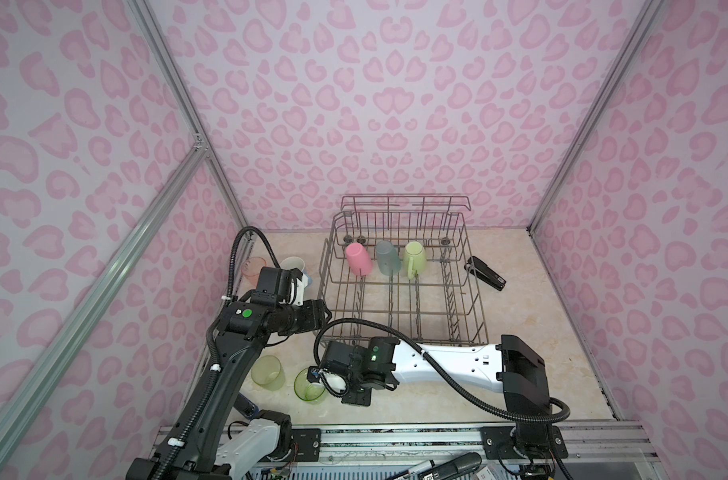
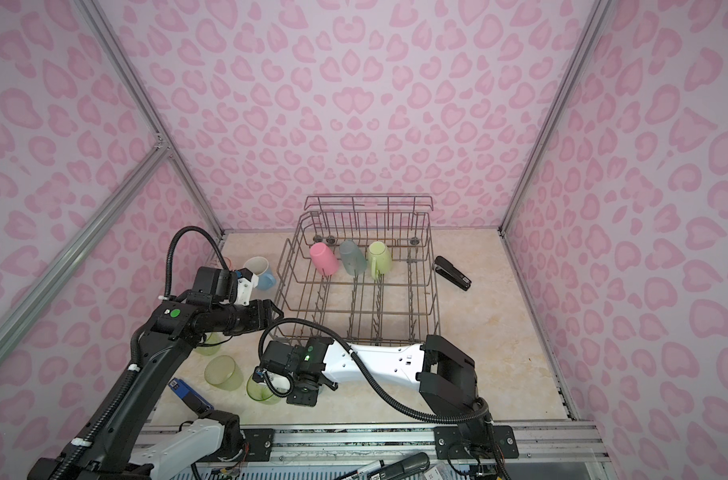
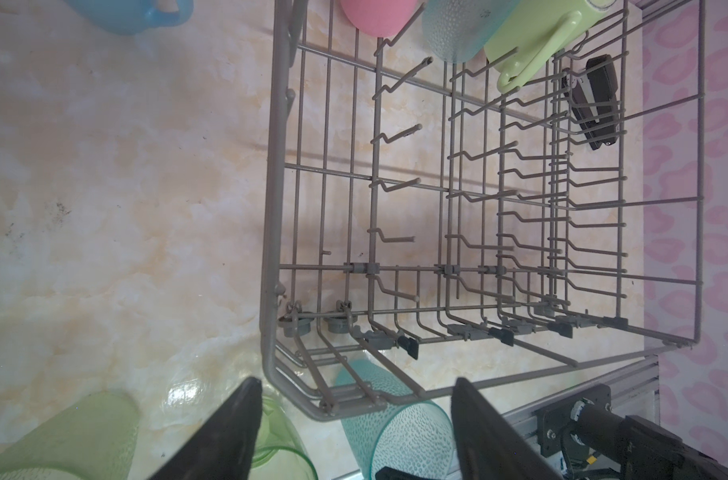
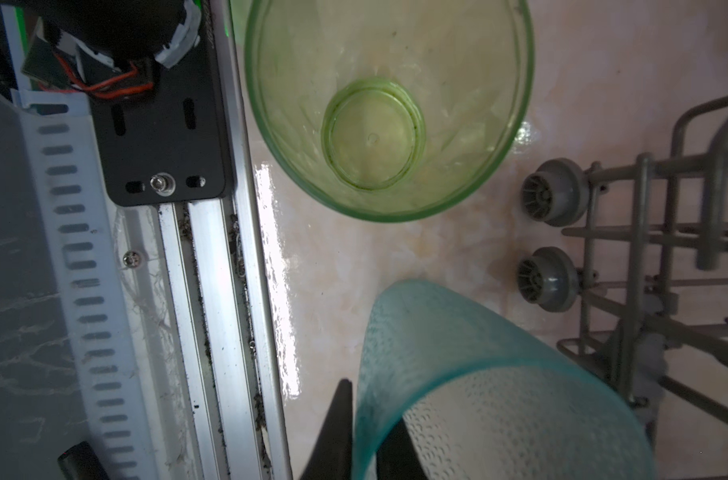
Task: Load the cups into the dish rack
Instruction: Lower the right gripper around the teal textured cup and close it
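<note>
So, top views first: dish rack [image 1: 476, 291] sits at the back of the table, w/ pink cup [image 1: 359, 258], grey-teal cup [image 1: 388, 257] and light-green mug [image 1: 415, 258] mouth-down in its far row. The nearer rows hold nothing. Salmon cup [image 1: 254, 266] and light-blue mug [image 2: 266, 279] stand left of the rack behind the L arm. Near green cup [image 1: 310, 386] and other green cup [image 1: 267, 372] are front-left, and the stapler [image 1: 486, 272] lies outside on the right. The R arm reaches across the rack's front to its near-left corner. Its wrist covers the spot, so its claw can't be read from up there. Left wrist view: L claw [image 3: 354, 380] is spread wide and empty over that corner. Teal cup [image 3: 395, 424] shows below the corner wires, just outside the rack. Its closed end is down and its mouth up, so the long axis is about upright. Right wrist view: R claw [image 4: 368, 411] is pinched narrow on the teal cup's rim wall, outer finger [image 4: 341, 415] outside and the other inside the mouth. Near green cup [image 4: 389, 108] stands upright just beside, and the rack wheels [image 4: 551, 191] are near. Can't tell if the cup rests on the table or is clear of it. The rack lies beside the cup, and the R arm is plainly the nearer. So prob. lift, carry over the front rim, turn mouth-down onto the tines. A thin rim pinch may let it swivel.
</note>
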You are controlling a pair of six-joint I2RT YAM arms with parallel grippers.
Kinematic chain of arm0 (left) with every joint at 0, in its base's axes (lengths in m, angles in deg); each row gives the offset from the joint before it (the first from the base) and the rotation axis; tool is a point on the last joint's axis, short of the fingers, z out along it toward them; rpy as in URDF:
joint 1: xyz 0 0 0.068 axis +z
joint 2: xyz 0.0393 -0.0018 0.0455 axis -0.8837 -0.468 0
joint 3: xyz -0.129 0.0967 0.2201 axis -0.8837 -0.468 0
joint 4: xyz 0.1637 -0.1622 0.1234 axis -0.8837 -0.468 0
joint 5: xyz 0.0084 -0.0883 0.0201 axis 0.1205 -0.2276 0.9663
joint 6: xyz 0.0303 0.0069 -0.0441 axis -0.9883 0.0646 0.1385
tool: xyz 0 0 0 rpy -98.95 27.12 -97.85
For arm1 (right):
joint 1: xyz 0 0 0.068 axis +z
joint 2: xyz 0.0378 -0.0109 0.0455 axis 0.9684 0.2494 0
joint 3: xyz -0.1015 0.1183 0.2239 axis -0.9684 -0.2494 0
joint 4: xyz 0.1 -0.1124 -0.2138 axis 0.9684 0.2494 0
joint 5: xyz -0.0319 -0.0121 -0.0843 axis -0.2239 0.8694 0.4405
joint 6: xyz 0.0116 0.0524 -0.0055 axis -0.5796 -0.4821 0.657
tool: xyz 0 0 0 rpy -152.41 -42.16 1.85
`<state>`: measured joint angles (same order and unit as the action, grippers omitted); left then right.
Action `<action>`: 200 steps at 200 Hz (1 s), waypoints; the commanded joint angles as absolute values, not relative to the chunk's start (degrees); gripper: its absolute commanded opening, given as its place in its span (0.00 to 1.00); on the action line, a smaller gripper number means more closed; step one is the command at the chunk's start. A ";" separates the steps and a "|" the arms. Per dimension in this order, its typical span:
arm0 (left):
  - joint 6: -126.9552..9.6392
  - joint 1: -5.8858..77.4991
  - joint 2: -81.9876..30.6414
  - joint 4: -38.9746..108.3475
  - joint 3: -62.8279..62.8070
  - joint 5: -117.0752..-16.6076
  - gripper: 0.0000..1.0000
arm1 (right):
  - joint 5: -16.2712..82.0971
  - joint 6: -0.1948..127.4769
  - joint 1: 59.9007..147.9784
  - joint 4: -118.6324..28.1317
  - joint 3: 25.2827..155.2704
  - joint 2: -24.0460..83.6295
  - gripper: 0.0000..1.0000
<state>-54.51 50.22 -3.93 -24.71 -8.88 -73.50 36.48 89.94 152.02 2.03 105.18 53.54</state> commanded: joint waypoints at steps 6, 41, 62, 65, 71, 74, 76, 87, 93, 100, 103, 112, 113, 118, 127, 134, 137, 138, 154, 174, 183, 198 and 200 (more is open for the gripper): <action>-55.23 50.32 -3.52 -23.01 -9.17 -72.85 0.75 | 37.17 90.39 152.40 2.87 105.70 53.07 0.07; -55.13 50.32 -3.58 -23.12 -8.93 -72.61 0.75 | 38.02 90.30 152.93 3.27 105.57 51.88 0.01; -54.96 50.30 -3.63 -23.12 -8.82 -72.59 0.76 | 38.39 90.08 153.32 3.95 105.48 50.97 0.00; -54.96 50.28 -3.58 -23.12 -8.77 -72.59 0.76 | 38.47 90.12 153.33 4.04 105.53 50.78 0.00; -54.96 50.30 -3.66 -23.20 -8.73 -72.59 0.76 | 38.64 90.07 153.47 4.32 105.48 50.44 0.00; -54.96 50.32 -3.65 -23.15 -8.67 -72.52 0.76 | 38.72 90.05 153.58 4.36 105.42 50.25 0.00; -54.92 50.32 -3.65 -23.26 -8.65 -72.51 0.76 | 38.74 90.04 153.55 4.46 105.42 50.13 0.00; -54.96 50.31 -3.71 -23.15 -8.56 -72.50 0.76 | 39.09 89.83 153.80 4.69 105.00 49.24 0.00; -54.96 50.35 -3.73 -23.08 -8.47 -72.50 0.76 | 39.17 89.70 153.94 4.68 104.75 48.69 0.00; -54.88 50.34 -3.74 -23.06 -8.51 -72.50 0.76 | 39.10 89.54 153.99 4.73 104.32 48.01 0.00; -54.87 50.32 -3.78 -23.06 -8.41 -72.50 0.76 | 39.10 89.44 153.99 4.65 104.19 47.62 0.00; -54.79 50.39 -3.84 -23.01 -8.38 -72.50 0.76 | 39.08 89.25 154.12 4.71 103.62 46.76 0.00; -54.79 50.31 -3.88 -23.03 -8.33 -72.50 0.76 | 39.09 89.21 154.08 4.72 103.59 46.67 0.00; -54.71 50.33 -3.93 -23.02 -8.29 -72.59 0.76 | 39.12 89.02 154.16 4.80 103.27 46.08 0.00; -54.53 50.34 -3.93 -22.97 -8.23 -72.95 0.76 | 39.36 88.77 154.39 4.79 102.59 44.95 0.00; -54.29 50.41 -3.97 -23.06 -8.05 -73.47 0.76 | 39.55 88.51 154.42 4.90 102.08 44.00 0.00; -54.14 50.41 -3.92 -23.04 -7.96 -73.74 0.76 | 39.66 88.41 154.43 4.87 101.79 43.59 0.00; -54.11 50.36 -3.91 -23.05 -7.91 -73.82 0.76 | 39.69 88.39 154.46 4.93 101.75 43.46 0.00; -53.24 50.39 -3.66 -23.06 -7.15 -74.93 0.76 | 40.06 87.79 154.56 5.02 100.46 40.99 0.00; -52.52 50.41 -3.25 -23.55 -5.38 -75.82 0.77 | 40.49 87.14 154.49 5.18 99.33 37.43 0.00; -52.35 50.36 -3.22 -23.91 -4.42 -76.08 0.77 | 40.55 86.84 154.30 5.30 99.33 35.59 0.00; -51.61 50.32 -3.21 -24.11 -3.11 -76.77 0.78 | 40.55 86.46 153.34 5.57 96.79 32.88 0.00; -51.49 50.36 -3.23 -24.07 -3.00 -76.91 0.78 | 40.54 86.40 153.16 5.64 96.67 32.54 0.00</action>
